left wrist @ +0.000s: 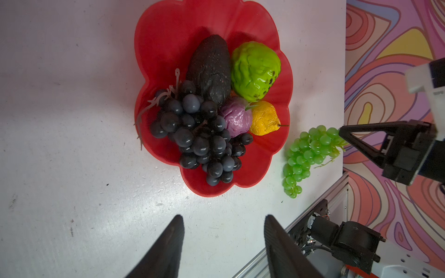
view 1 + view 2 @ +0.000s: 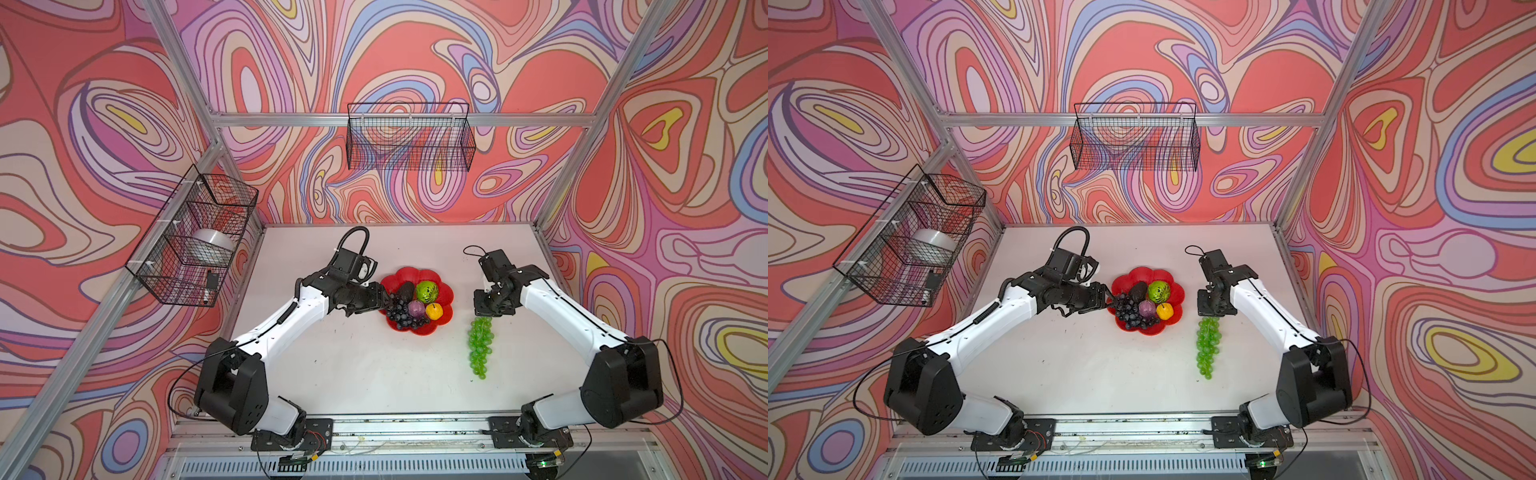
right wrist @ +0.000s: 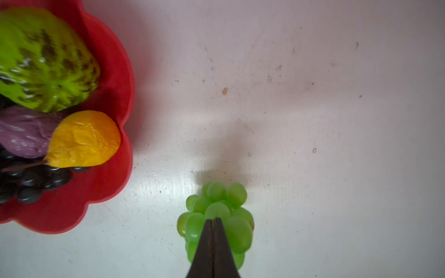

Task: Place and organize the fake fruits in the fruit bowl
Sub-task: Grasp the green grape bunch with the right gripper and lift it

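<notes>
The red scalloped fruit bowl [image 2: 445, 296] [image 1: 168, 24] sits mid-table. It holds a dark purple grape bunch [image 2: 401, 314] [image 1: 204, 139], a blackish avocado [image 1: 209, 69], a lumpy lime-green fruit [image 1: 255, 69], a small purple ball [image 1: 236, 118] and a yellow-orange fruit [image 1: 263, 118]. My left gripper [image 2: 384, 301] [image 1: 222, 217] stands open and empty at the bowl's left rim. My right gripper [image 2: 482, 313] [image 3: 213, 219] is shut on the stem end of the green grape bunch [image 2: 480, 349] [image 3: 216, 204], right of the bowl. The bunch trails toward the front.
A black wire basket [image 2: 409, 137] hangs on the back wall. Another wire basket [image 2: 191, 237] on the left wall holds a silver bowl [image 2: 214, 245]. Aluminium frame posts bound the table, and a rail [image 2: 415, 428] runs along its front edge.
</notes>
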